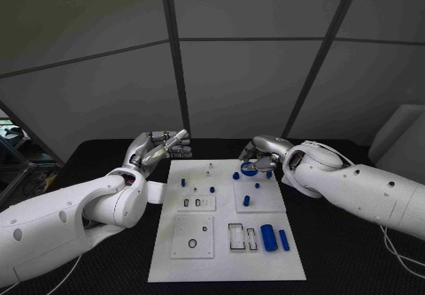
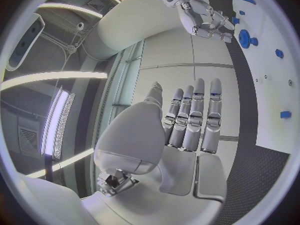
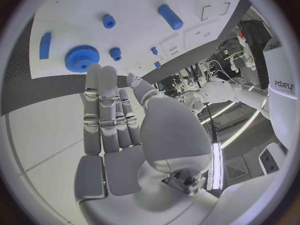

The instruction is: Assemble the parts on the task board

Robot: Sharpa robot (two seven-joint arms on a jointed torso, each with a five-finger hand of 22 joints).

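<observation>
The white task board lies in the middle of the black table. A blue gear sits near its far right corner, with small blue pegs around it. My right hand hovers just above and behind the gear, fingers stretched out and holding nothing. In the right wrist view the gear lies just past the fingertips of my right hand. My left hand is raised at the board's far left corner, fingers straight and empty; the left wrist view shows this hand flat and the gear.
A thick blue cylinder and a thinner one lie at the board's near right, beside rectangular slots. More pegs stand mid-board and at the left. A plate with an oval hole sits near left.
</observation>
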